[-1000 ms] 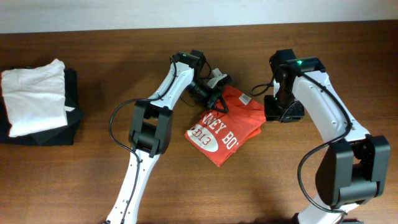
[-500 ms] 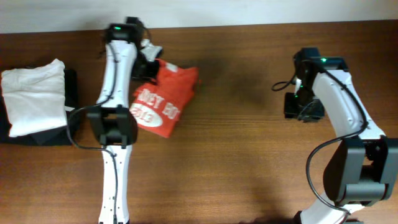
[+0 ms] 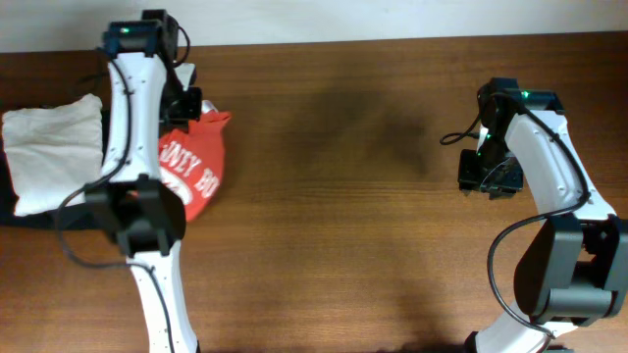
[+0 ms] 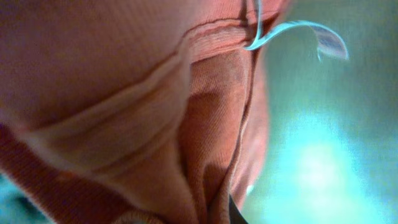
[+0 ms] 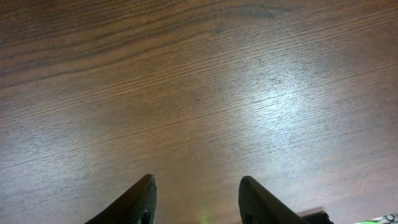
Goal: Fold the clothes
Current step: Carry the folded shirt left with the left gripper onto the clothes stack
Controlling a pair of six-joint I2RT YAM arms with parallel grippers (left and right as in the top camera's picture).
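Pinching red-orange T-shirt [image 3: 193, 169] near white garment [image 3: 54, 157], left gripper [image 3: 189, 106].

The overhead camera hangs high and looks straight down on the table [image 3: 343, 196], with the far edge at 12 o'clock and my arm bases at 6 o'clock. My left wrist camera sits so close to the red-orange T-shirt [image 4: 124, 93] that blurred cloth fills most of its frame; overhead shows the same cloth far smaller at 9 o'clock. My right wrist camera looks down past my right gripper [image 5: 196, 182] at bare wood close below, a patch overhead places near 3 o'clock.
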